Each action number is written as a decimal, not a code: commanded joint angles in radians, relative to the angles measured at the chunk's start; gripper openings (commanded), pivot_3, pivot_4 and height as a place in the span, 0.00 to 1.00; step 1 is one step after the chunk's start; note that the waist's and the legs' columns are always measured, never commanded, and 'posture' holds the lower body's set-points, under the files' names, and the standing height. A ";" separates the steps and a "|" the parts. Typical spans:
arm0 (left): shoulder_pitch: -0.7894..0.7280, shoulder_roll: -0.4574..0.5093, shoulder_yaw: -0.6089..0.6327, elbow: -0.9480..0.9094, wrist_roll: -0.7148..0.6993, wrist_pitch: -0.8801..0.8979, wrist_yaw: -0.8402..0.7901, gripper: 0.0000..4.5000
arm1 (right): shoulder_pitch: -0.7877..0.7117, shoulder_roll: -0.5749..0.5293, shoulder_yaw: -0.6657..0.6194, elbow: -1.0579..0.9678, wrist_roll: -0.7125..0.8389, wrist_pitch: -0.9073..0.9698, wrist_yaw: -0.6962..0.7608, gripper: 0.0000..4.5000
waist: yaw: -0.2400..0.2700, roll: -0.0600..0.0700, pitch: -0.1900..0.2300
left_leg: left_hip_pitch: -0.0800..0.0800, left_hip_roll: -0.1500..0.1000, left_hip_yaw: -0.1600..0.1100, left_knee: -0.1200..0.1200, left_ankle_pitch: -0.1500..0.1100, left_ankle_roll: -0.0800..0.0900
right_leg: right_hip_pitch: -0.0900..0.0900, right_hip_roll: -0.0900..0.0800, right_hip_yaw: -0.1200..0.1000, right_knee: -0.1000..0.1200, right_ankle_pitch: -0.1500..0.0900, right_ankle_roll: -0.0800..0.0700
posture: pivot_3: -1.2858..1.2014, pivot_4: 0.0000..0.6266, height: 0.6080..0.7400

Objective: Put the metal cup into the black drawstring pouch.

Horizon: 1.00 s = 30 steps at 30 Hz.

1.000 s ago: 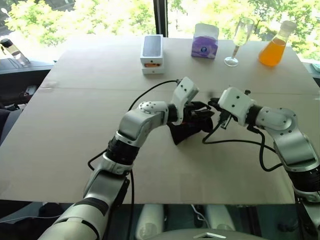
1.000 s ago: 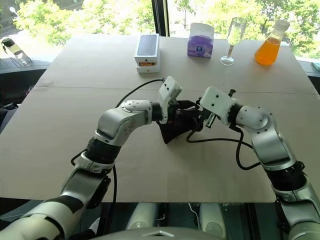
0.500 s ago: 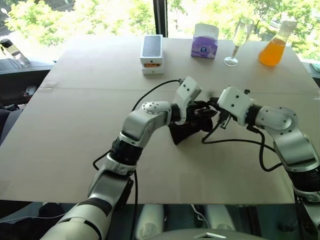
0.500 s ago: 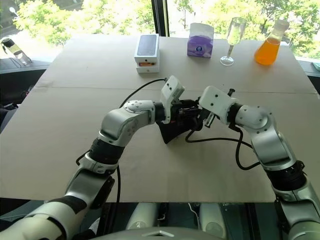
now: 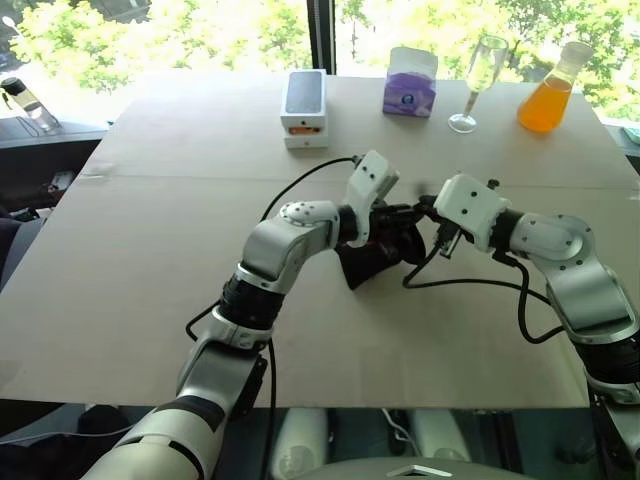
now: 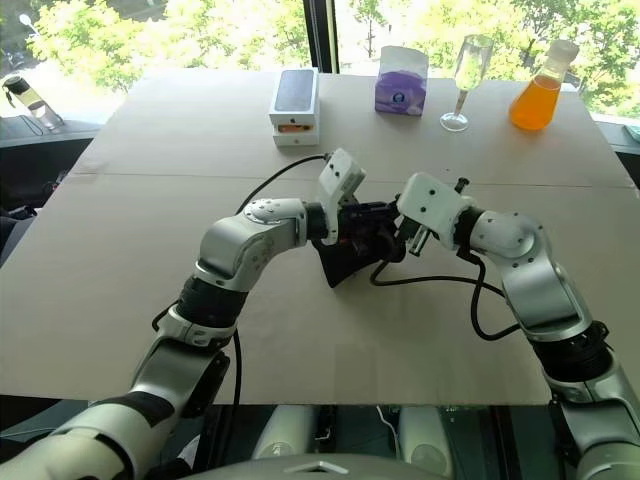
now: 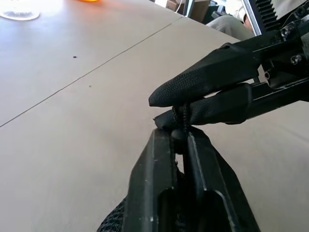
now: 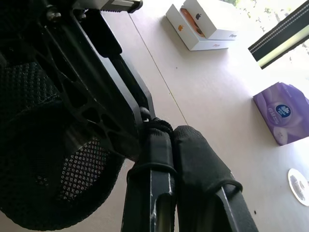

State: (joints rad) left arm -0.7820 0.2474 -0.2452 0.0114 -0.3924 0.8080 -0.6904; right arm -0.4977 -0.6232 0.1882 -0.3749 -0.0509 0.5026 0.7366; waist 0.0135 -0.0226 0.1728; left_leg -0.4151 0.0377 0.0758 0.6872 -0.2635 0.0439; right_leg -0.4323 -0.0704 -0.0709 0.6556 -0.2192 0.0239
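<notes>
The black drawstring pouch [image 5: 364,264] hangs just above the table's middle, between my two grippers. My left gripper [image 7: 179,137] is shut on the thin dark cord [image 7: 185,116] at the pouch's mouth. My right gripper [image 8: 166,133] meets it tip to tip from the right. It is shut on the same cord, which runs up between its padded fingers [image 7: 212,77]. In the head views the left gripper [image 5: 398,222] and the right gripper [image 5: 424,209] touch above the pouch. The pouch's mesh fabric [image 8: 43,145] bulges below them. The metal cup is out of view.
Along the table's far edge stand a white phone box [image 5: 304,108], a purple tissue box [image 5: 409,82], a stemmed glass [image 5: 480,78] and an orange-filled flask [image 5: 548,92]. Black cables [image 5: 470,283] trail from both wrists over the tabletop [image 5: 130,250].
The left gripper's fingers have closed from about half open onto the cord. Neither arm has shifted, and the pouch hangs where it was.
</notes>
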 commanded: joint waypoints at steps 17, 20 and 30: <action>0.029 0.003 0.022 -0.042 -0.030 0.051 -0.020 0.00 | -0.022 0.001 -0.021 0.009 -0.018 -0.017 -0.034 0.00 | 0.000 0.000 0.000 | 0.000 0.000 0.000 0.000 0.000 0.000 | 0.000 0.000 0.000 0.001 0.000 0.000 | 0.52 0.24 0.98; 0.045 -0.004 0.045 -0.050 -0.055 0.087 -0.011 0.00 | -0.030 -0.006 -0.037 0.034 -0.030 -0.016 -0.051 0.00 | -0.001 0.000 0.000 | 0.000 0.000 0.000 0.001 0.000 0.000 | 0.000 0.000 0.000 0.001 0.000 0.000 | 0.52 0.24 0.98; 0.076 -0.007 0.071 -0.053 -0.087 0.127 0.003 0.00 | -0.043 -0.030 -0.076 0.101 -0.056 -0.014 -0.093 0.00 | 0.000 0.000 0.000 | 0.000 0.000 0.000 0.001 0.000 0.000 | 0.000 0.000 0.000 0.001 0.000 0.000 | 0.52 0.24 0.98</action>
State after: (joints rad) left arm -0.7302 0.2275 -0.1750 -0.0107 -0.4670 0.9084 -0.6742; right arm -0.5008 -0.6156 0.2039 -0.3108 -0.0532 0.4740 0.7282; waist 0.0130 -0.0226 0.1727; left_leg -0.4149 0.0379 0.0758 0.6882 -0.2635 0.0439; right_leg -0.4323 -0.0704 -0.0706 0.6567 -0.2192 0.0239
